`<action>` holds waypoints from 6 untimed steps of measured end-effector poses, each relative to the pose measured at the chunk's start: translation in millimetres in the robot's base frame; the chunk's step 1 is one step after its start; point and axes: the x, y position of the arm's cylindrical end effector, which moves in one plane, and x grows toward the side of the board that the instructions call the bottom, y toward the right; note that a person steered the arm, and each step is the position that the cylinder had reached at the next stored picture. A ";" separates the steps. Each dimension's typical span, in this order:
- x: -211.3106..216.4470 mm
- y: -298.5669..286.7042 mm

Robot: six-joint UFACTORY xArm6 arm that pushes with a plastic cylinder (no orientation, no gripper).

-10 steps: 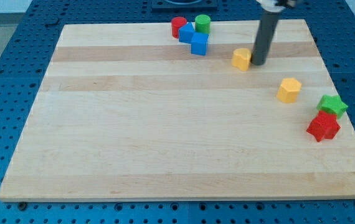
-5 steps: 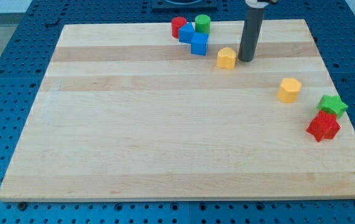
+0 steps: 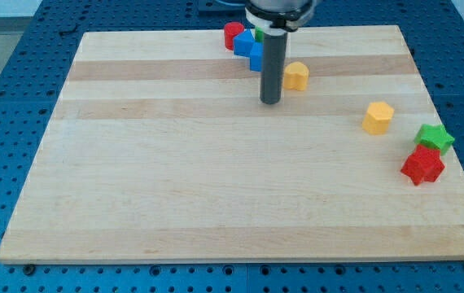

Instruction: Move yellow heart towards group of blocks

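Camera view: yellow heart (image 3: 296, 76) resting on the counter (image 3: 175, 179) just right of the group of blocks — red cylinder (image 3: 233, 35), blue cubes (image 3: 246, 45), a mostly hidden green block (image 3: 259, 36) — near, yet apparently not touching, so a short push seemingly left. No claw here: only my tip (image 3: 270, 101), below-left of the heart, clear of it, holding nothing. Well away below-right: yellow hexagon (image 3: 378, 117), green star (image 3: 434, 137), red star (image 3: 422, 165).

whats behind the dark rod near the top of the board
Behind the rod sits the block group: a red block and blue blocks show on its left. A sliver of green shows; the rest is covered.
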 end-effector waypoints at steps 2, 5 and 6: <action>6.4 2.2; -12.0 69.9; -36.5 70.3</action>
